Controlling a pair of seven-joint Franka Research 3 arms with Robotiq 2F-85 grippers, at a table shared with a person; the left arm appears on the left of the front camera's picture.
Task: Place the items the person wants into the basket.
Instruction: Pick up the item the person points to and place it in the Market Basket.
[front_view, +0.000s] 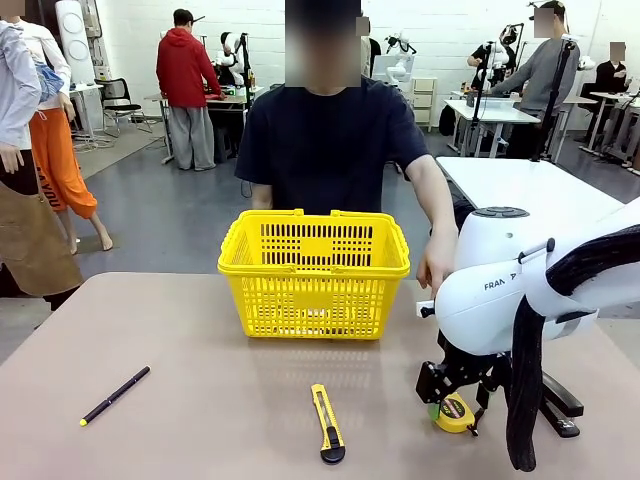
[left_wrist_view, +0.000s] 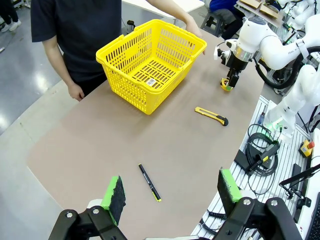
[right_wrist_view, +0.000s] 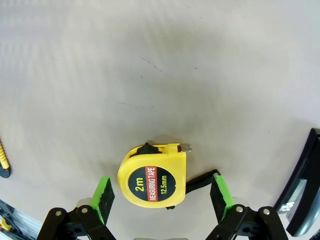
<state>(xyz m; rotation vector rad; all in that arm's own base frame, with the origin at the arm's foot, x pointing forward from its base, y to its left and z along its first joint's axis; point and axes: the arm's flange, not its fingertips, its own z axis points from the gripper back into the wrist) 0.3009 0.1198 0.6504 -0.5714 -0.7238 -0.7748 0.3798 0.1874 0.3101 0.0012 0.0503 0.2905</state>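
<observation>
Our right gripper (right_wrist_view: 162, 194) is spread wide, its pads (right_wrist_view: 104, 192) flanking the tape measure (right_wrist_view: 152, 179) but clear of its yellow case, which lies flat near the near right corner of the table (right_wrist_view: 150, 60). The utility knife (front_view: 327, 423) lies by the near edge, mid-table. The basket (front_view: 315, 272) sits toward the far edge, before the person (front_view: 330, 140). Our left gripper (left_wrist_view: 172, 192), also wide open, hangs above the pen (left_wrist_view: 149, 182).

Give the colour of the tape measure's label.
Black with a red stripe; the tape measure shows best in right wrist view.
</observation>
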